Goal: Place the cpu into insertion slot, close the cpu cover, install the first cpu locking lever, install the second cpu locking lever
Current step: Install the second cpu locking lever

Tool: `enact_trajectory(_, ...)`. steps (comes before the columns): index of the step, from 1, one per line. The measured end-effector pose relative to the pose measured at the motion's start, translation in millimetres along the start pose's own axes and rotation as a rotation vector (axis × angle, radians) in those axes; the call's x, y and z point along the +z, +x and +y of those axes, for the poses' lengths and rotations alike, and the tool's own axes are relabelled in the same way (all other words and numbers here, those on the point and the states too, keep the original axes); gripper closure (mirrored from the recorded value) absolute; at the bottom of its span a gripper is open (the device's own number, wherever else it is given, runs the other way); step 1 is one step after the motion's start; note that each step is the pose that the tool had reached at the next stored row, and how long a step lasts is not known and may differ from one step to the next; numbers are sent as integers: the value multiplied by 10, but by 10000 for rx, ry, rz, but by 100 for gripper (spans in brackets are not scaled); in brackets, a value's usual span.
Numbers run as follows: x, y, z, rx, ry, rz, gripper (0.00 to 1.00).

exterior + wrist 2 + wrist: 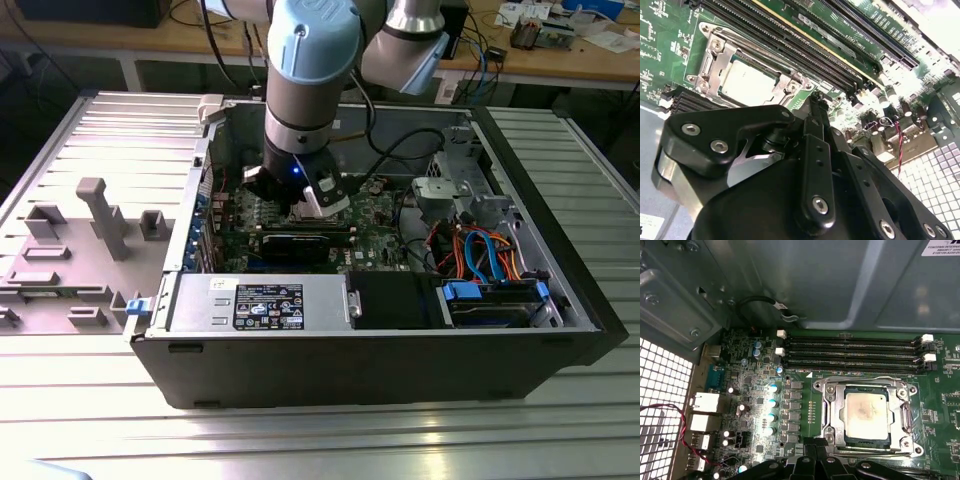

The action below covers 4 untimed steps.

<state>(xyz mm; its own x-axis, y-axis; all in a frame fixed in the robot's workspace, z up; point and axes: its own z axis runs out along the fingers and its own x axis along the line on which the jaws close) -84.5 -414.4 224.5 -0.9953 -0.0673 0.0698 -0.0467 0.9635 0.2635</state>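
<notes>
Sitting seated in its square insertion slot [867,415], the small flat cpu [866,414] with its silvery-grey, slightly stained metal top lies flat on the green circuit board [800,405], just ahead of the black jaws [812,460] in both wrist views. The thin silvery cpu cover [832,412] frames it, lying down around the chip with the metal top showing through its square cut-out; screws mark the frame's corners. In the second wrist view the cpu [747,82] and its cover [715,65] lie just past the black linkage of the jaws [812,107], whose tips reach down close beside the socket's edge. The jaws are closed, and nothing can be seen held in them.

Beyond the socket from the jaws run four long narrow black memory slots [855,352] with white end clips. A row of small capacitors [772,410] stands off to one side of the jaws.

In the exterior view the arm [300,100] reaches down into the open black computer case [380,360], which rests on a ribbed metal tabletop [320,440].
</notes>
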Motion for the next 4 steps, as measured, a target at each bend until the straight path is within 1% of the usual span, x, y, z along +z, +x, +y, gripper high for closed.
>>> enact_trajectory(4,0,0,0,0,-1,0,89)
